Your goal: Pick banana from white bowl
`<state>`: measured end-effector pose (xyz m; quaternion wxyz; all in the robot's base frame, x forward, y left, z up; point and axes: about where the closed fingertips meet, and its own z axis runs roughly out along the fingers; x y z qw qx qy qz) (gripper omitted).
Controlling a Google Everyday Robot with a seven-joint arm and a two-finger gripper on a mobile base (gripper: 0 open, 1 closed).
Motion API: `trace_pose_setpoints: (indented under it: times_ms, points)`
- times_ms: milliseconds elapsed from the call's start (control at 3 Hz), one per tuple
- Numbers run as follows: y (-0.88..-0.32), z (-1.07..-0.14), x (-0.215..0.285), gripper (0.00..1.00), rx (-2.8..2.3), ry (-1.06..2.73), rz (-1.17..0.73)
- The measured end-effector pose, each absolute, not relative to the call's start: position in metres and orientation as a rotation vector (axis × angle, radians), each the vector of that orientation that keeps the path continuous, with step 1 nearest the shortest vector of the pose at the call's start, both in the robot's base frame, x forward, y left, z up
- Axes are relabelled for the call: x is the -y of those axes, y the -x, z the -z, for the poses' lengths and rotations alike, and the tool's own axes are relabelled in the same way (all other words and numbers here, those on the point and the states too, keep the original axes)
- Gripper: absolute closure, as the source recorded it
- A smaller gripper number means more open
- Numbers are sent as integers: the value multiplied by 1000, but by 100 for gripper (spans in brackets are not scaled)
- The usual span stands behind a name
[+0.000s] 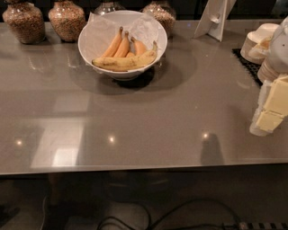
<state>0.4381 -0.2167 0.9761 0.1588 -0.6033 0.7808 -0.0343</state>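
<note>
The large white bowl, lined with crumpled white paper, stands at the back of the grey table, left of centre. Several yellow bananas lie in it. One banana lies across the front of the bowl, and the others point toward the back. My gripper, white with cream-yellow pads, shows at the right edge of the view. It hangs above the table's right side, far from the bowl and lower in the view. It holds nothing that I can see.
Glass jars of grain stand along the back behind the bowl. A white card stand is at the back right. Stacked cream bowls sit on a black mat at the right. Cables lie on the floor below the table's front edge.
</note>
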Motion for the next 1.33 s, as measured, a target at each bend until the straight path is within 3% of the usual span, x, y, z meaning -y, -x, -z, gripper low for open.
trace_pose_setpoints:
  times_ms: [667,1333]
  points:
    - [-443,-980,212,0,-2198,1709,100]
    - [-504,-997,167,0,-1926,1694,85]
